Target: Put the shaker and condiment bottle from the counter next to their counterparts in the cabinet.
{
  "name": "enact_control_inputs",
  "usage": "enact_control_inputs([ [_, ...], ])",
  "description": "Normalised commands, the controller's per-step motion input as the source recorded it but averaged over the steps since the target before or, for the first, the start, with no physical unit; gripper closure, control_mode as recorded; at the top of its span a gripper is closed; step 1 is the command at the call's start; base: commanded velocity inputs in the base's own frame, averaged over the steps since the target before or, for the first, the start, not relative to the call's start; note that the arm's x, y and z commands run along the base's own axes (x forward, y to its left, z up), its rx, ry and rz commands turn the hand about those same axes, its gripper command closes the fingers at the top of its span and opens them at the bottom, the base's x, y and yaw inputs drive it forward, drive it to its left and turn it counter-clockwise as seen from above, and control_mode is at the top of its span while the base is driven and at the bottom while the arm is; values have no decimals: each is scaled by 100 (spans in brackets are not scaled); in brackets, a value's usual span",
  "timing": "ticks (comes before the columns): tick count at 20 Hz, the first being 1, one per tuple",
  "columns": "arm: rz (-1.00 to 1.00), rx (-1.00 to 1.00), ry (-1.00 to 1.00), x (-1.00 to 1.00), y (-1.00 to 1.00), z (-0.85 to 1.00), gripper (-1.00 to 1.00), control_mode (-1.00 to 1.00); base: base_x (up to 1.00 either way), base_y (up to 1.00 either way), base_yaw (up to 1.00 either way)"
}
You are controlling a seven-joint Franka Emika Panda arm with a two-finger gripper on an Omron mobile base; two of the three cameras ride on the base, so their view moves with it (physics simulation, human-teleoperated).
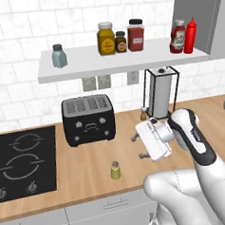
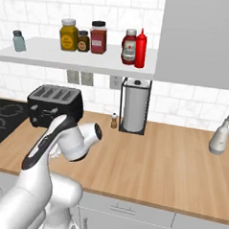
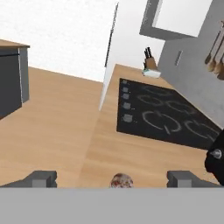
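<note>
Reaching for the shaker (image 1: 115, 170), standing upright near the front edge of the surface (image 1: 90, 173), in front of the toaster (image 1: 88, 119) and just right of the hob (image 1: 22, 161). Red bottle (image 1: 177, 36) already up on the shelf (image 1: 82, 66) beside the squeeze bottle (image 1: 191, 35), at its right end. Gripper (image 1: 137, 147) hovering to the right of the shaker and above it, fingers (image 3: 41, 178) spread wide, nothing held. In the hand view, shaker cap centred between them. Best to move left toward the shaker while lowering, keep the cap centred, close only once both fingers flank the body below the cap, then lift vertically, clear of the toaster.
</note>
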Motion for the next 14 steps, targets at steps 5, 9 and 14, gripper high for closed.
enact_control_inputs([
  [5,1,-9,5,-3,24,-70,-100,-100,0,0,0],
  [9,4,-2,0,-13,23,-47,-100,-100,0,0,0],
  [14,1,0,0,-9,27,-49,-100,-100,0,0,0],
])
